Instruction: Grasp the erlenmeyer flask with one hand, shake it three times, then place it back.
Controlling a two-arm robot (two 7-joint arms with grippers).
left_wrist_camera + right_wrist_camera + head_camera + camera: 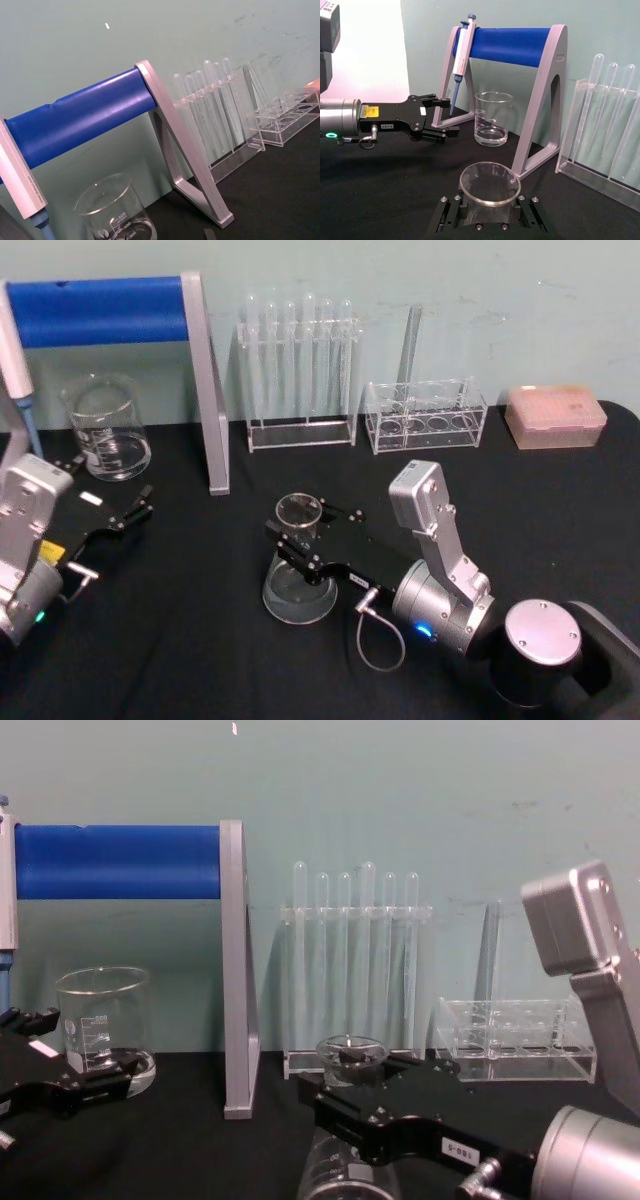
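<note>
grey wrist of the right gripper (300, 532) lies nearest in the head view; its fingers pinch the neck of the erlenmeyer flask (298, 592), which stands on the bench (180, 640). risk: smooth glass may slip once shaken. left wrist view: beaker (112, 210) stands just beside the pipette stand (195, 165). right wrist view: left gripper (451, 118), fingers spread, idles near that beaker; a leftward swing risks collision. chest view: open room lies upward; test tubes (345, 960) stand behind.
</note>
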